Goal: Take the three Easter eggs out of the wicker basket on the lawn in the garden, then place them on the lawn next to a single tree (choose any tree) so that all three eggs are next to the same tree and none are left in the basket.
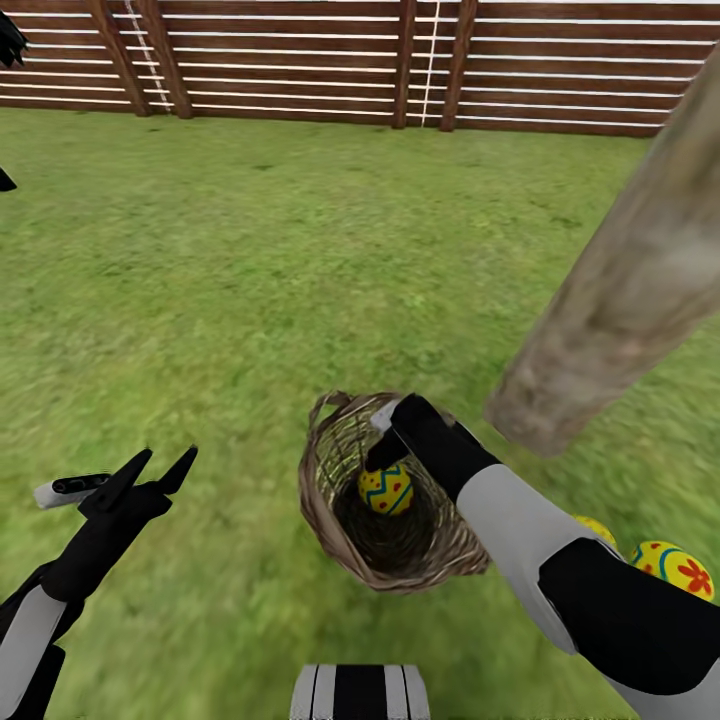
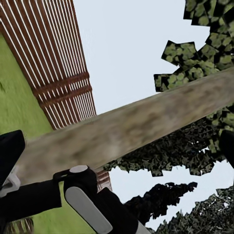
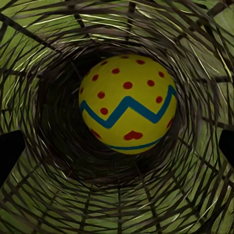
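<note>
Right gripper (image 1: 385, 452) is down inside the basket (image 1: 330, 500), right above the last egg (image 1: 386, 489) lying at the bottom. Fingers sit wide apart at the edges of the wrist view, egg (image 3: 127, 111) centred between them, not gripped. Two more eggs (image 1: 675, 568) lie on the grass (image 1: 220, 290) right of the basket, near the tree trunk (image 1: 625, 290). Left gripper (image 1: 160, 468) hangs left of the basket, fingers spread, holding nothing. Fence (image 1: 400, 60) at far edge.
</note>
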{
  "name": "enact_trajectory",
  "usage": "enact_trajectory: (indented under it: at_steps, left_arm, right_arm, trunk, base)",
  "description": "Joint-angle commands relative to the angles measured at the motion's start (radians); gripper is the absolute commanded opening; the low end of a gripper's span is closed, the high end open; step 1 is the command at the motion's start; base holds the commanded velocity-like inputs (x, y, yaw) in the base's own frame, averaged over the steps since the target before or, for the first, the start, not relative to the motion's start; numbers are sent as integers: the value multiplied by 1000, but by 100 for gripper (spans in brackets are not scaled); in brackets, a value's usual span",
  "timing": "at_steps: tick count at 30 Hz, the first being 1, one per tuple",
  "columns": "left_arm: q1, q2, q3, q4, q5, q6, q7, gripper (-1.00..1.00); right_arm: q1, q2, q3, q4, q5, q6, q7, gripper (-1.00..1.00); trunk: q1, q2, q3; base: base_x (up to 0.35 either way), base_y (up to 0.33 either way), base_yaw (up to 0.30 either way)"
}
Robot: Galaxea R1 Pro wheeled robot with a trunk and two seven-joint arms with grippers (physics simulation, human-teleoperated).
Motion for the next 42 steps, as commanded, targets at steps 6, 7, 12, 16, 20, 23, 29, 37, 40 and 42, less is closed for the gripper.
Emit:
enact_trajectory:
  at_steps: [6, 7, 12, 16, 20, 23, 29, 37, 40, 42]
  left_arm:
    - [0, 0, 0, 0, 5, 8, 0, 100]
    - [0, 0, 0, 0, 5, 8, 0, 100]
    - [-1, 0, 0, 0, 5, 8, 0, 100]
    - [0, 0, 0, 0, 5, 8, 0, 100]
    - [-1, 0, 0, 0, 5, 8, 0, 100]
    - [0, 0, 1, 0, 5, 8, 0, 100]
    - [0, 0, 1, 0, 5, 8, 0, 100]
    - [0, 0, 0, 0, 5, 8, 0, 100]
    - [-1, 0, 0, 0, 5, 8, 0, 100]
    - [-1, 0, 0, 0, 5, 8, 0, 100]
  right_arm:
    - [-1, -5, 2, -8, 10, 2, 3, 100]
    - [-1, -5, 2, -8, 10, 2, 3, 100]
    - [-1, -5, 2, -9, 10, -5, -4, 100]
    - [-1, -5, 2, -9, 10, -7, -51, 100]
    - [-1, -5, 2, -9, 10, -10, -60, 100]
    - [0, -5, 2, -11, 10, -11, -62, 100]
    - [2, -5, 4, -16, 10, -12, -63, 100]
    - [4, -4, 5, -64, 12, -53, -175, 100]
    - [4, -3, 4, -69, 12, -69, -188, 100]
    - [4, -3, 4, -77, 12, -70, -189, 100]
  trunk:
    - [2, -2, -34]
    - [3, -2, -39]
    - [5, -3, -67]
    - [7, -4, -88]
    - [8, -5, -102]
    - [8, -5, -103]
    - [8, -5, -103]
    - [9, -5, -114]
    - [9, -5, -114]
    - [10, -5, -118]
  base:
    - [0, 0, 74]
    - [0, 0, 70]
    - [0, 0, 69]
    - [0, 0, 48]
    - [0, 0, 7]
    - [0, 0, 0]
    - [0, 0, 0]
    - [0, 0, 0]
    - [0, 0, 0]
    - [0, 0, 0]
